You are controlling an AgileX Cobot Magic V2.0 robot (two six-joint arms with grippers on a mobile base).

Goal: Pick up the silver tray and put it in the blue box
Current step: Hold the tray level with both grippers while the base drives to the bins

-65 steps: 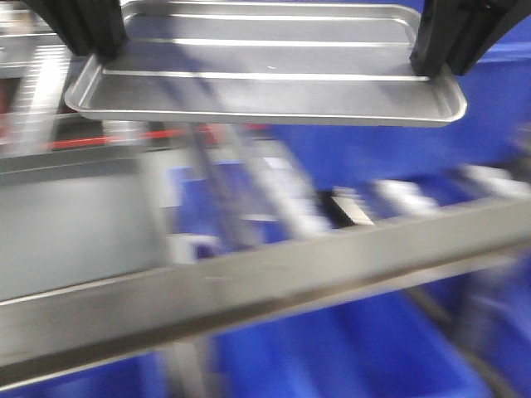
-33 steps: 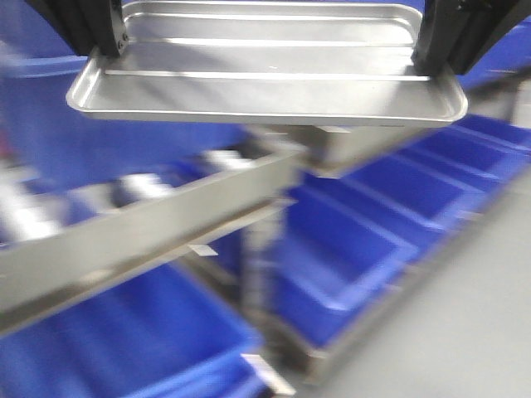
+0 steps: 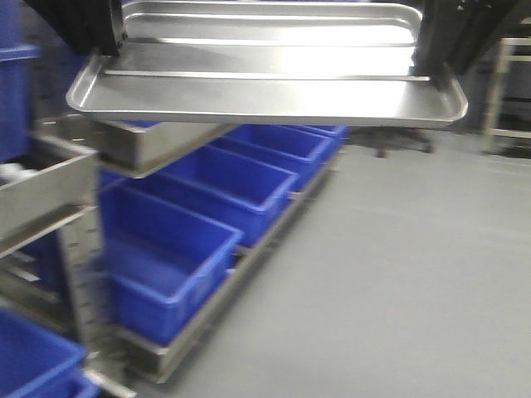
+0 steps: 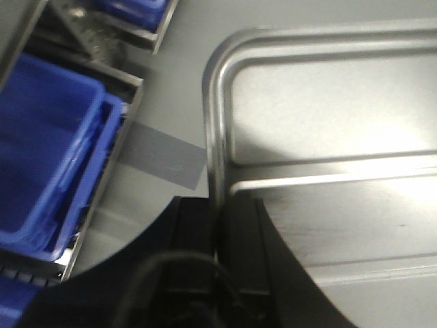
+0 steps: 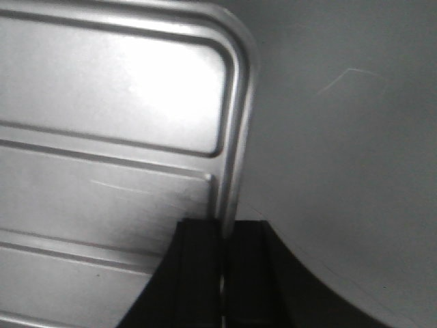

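Clamped tight on metal, the left claw [image 4: 217, 217] pinches the raised rim of the silver tray [image 3: 265, 95] at its short left end, one pad inside the lip and one outside. The right claw [image 5: 222, 236] grips the opposite short end the same way. Holding both ends makes sense for so wide and thin a sheet, since a single pinch would let it droop or twist. It also explains why the tray rides level, ridged floor up, so nothing pulls it out of the pads. In the front view the tray hangs in the air at 12 o'clock, touching nothing but the two claws. Below it, from 8 o'clock running up toward 1 o'clock, a row of open blue crates sits on the low tier of a steel rack [image 3: 50, 178], beside bare grey floor [image 3: 398, 274] at 4 o'clock. The nearest blue box [image 3: 178, 303] at 8 o'clock is probably not the target, though that view is smeared and I cannot be sure. By my reading the carry is under way and the lowering is not yet done. The tray must come squarely over the box mouth before both grips let go together.
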